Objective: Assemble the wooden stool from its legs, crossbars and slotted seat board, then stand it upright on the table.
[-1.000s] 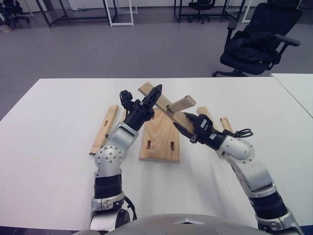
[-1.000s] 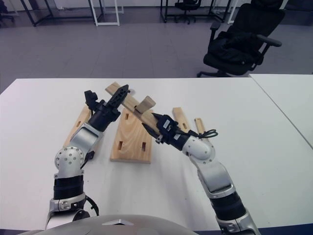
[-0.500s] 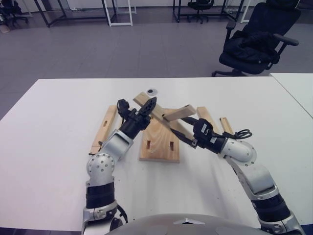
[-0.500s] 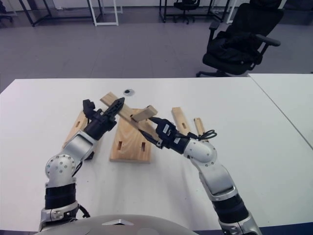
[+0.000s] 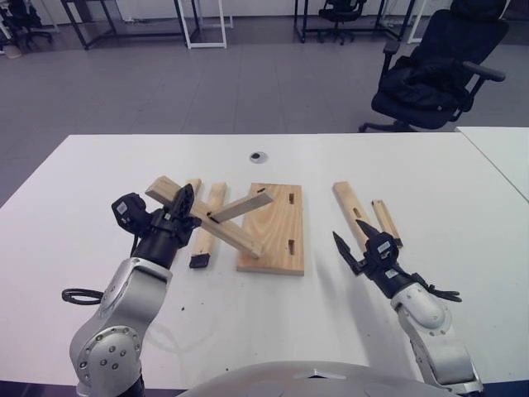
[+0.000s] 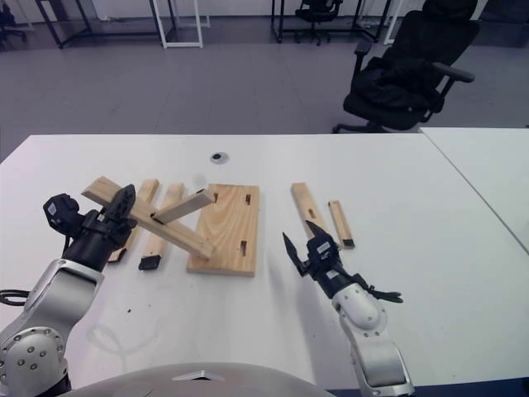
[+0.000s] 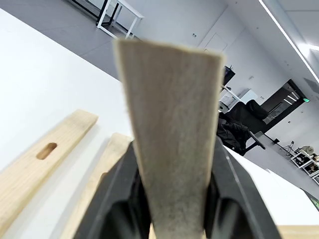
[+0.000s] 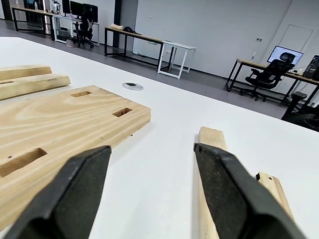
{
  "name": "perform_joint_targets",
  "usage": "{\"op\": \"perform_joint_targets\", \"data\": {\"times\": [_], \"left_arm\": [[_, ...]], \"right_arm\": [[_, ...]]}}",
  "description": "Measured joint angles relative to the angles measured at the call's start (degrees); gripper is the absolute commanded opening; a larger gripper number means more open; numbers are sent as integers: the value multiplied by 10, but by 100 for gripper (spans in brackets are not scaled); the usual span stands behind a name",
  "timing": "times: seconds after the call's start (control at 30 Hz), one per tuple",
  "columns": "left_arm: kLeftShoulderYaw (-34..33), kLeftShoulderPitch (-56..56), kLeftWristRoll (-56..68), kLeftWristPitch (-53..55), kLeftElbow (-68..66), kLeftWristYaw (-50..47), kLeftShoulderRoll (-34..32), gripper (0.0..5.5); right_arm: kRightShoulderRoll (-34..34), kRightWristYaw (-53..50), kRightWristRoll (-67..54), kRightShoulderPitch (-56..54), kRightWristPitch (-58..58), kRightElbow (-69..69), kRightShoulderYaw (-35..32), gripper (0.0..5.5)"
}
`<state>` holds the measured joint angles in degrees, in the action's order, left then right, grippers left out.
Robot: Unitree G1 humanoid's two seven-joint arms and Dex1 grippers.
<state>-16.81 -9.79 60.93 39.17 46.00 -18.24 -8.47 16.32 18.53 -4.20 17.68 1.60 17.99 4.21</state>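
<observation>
Hovering nearest me, the right gripper [image 5: 354,238] is empty, its fingers [image 8: 79,191] spread low over the table [image 5: 430,169], just short of a loose leg [image 5: 351,207] and a short crossbar [image 5: 384,219]. On the left, the left gripper [image 5: 176,213] has its fingers [image 7: 119,194] pinching one end of the held leg [image 5: 225,235], which is tilted above the table. A joined crossbar [image 5: 244,205] juts from it toward the flat seat board [image 5: 277,223]. I cannot tell whether the leg's low tip touches the board.

Hazards, as I judge them:
- The end grip gives a long lever, so a swing may shove the board or the spare pieces [image 5: 205,240] underneath.
- The joint may slip apart.
- The right fingers may nudge the loose leg away.
</observation>
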Motion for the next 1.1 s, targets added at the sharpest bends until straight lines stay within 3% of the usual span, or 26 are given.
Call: {"op": "perform_joint_targets", "data": {"times": [0.13, 0.4, 0.73, 0.83, 1.0, 1.1], "left_arm": [[33, -7, -49, -32, -4, 9, -5, 102], [65, -38, -114, -87, -9, -12, 49, 102], [47, -45, -100, -37, 50, -50, -1, 102], [101, -35, -155, -36, 60, -55, -6, 102], [271, 0, -317, -34, 58, -22, -69, 102], [305, 14, -370, -53, 31, -11, -69, 102]], "right_arm": [[-13, -10, 5, 0, -9, -14, 5, 311], [-7, -2, 22, -15, -21, -35, 11, 311], [7, 9, 22, -17, -27, -53, 3, 311], [7, 9, 26, -18, -28, -54, 7, 311], [23, 27, 44, -46, -29, -55, 18, 311], [27, 27, 47, -47, -29, -60, 17, 311]]}}
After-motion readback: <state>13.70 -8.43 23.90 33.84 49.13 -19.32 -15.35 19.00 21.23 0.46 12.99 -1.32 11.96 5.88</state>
